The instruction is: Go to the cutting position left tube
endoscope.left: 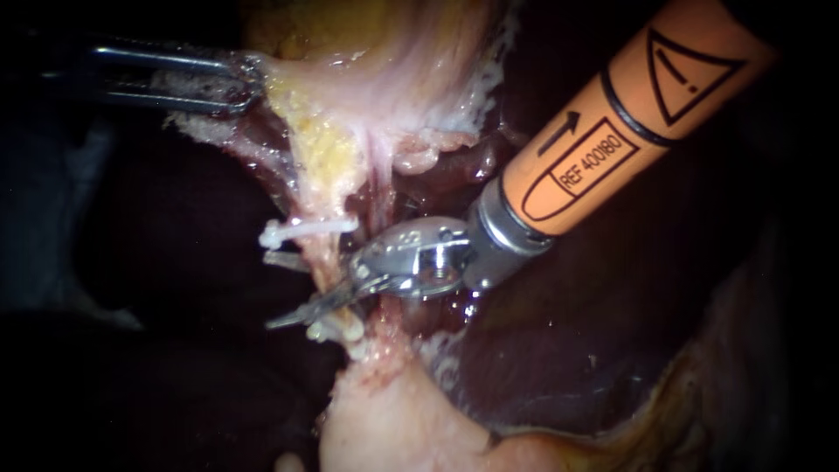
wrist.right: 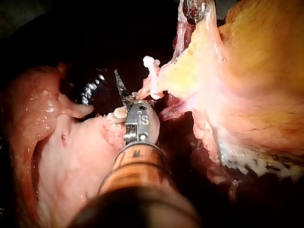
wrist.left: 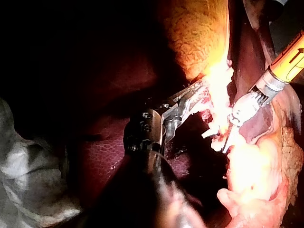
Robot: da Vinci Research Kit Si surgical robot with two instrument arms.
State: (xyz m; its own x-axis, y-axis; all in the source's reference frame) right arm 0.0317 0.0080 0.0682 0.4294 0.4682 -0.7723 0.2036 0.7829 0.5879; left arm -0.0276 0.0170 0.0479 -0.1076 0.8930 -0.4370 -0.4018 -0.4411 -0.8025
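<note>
Left tube (endoscope.left: 325,260) runs between the upper clip (endoscope.left: 306,229) and lower clip (endoscope.left: 336,330), and your right tool (endoscope.left: 301,313) sits right across it. You look basically in position, but I can't tell if it's released or clenched. Your left tool (endoscope.left: 240,83) is clamped on the gallbladder (endoscope.left: 393,79). Next I'd just fine-tune the line-up.

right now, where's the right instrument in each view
Endoscope: right instrument enters from the upper right, tip across the tube between white clips.
Left wrist: ahead of the left instrument, which grips tissue; orange shaft, tip at the white clips.
Right wrist: its own instrument, tip beside the white clips.
Shared landmark: the white clips on the tube.
</note>
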